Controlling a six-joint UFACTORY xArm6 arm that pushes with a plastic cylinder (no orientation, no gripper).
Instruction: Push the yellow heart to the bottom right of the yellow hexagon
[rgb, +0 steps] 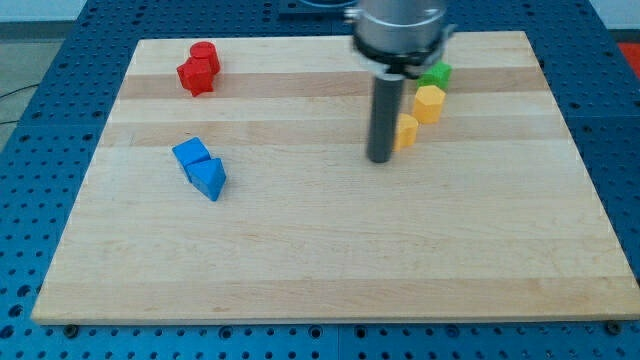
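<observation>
**Tip against the yellow heart**

Resting on the wooden board (300, 270), my tip (380, 158) sits just left of the yellow heart (407, 131), touching or nearly so. A bare rod, it has no jaws to open or close. The yellow hexagon (428, 103) lies up and right of the heart, a green block (436, 74) above it. Two red blocks (199, 69) sit top left; the blue cube (190, 154) touches the blue triangle (209, 179).

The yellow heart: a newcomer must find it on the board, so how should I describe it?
Look at the wooden board's upper right, where three blocks run diagonally. The green block is topmost, the yellow hexagon next. The yellow heart is lowest and leftmost, a deeper orange-yellow, right beside my tip.
</observation>
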